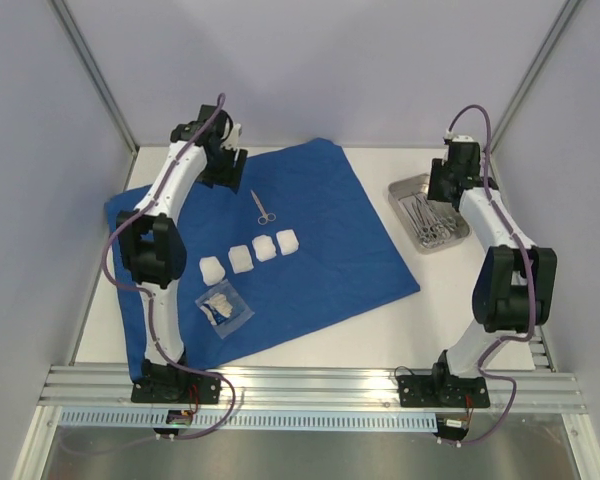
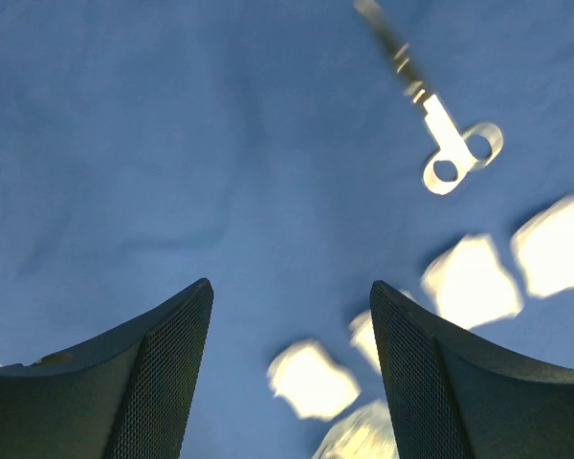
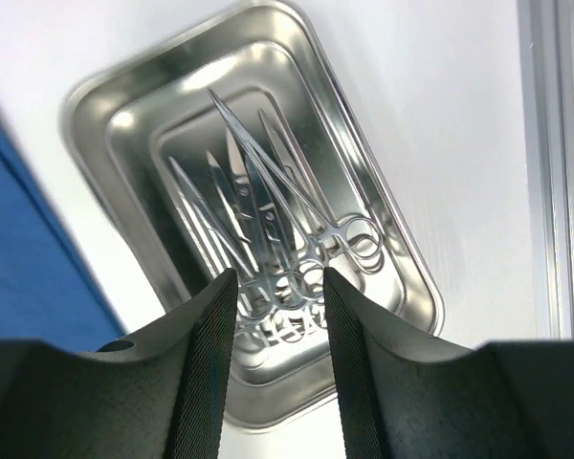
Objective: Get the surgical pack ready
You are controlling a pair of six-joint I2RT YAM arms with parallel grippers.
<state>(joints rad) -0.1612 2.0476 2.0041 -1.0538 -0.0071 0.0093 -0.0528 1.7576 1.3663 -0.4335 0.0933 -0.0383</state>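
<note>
The royal-blue drape (image 1: 330, 220) lies spread flat on the table. On it rest one pair of silver scissors (image 1: 262, 207) and a slanting row of several white gauze squares (image 1: 265, 247). My left gripper (image 1: 225, 165) hovers over the drape's far left part. Its wrist view shows the left gripper (image 2: 292, 283) open and empty, with the scissors (image 2: 450, 143) and gauze (image 2: 469, 280) beyond it on the drape (image 2: 172, 143). The steel tray (image 1: 405, 186) holds several instruments (image 3: 268, 210). My right gripper (image 1: 448, 180) (image 3: 279, 273) hangs open over the tray (image 3: 297, 57), gripping nothing.
A clear plastic pouch (image 1: 225, 308) with pale contents lies on the drape's near left part, below the gauze row. Grey walls enclose the white table on three sides. An aluminium rail (image 1: 310, 385) carries both arm bases at the near edge.
</note>
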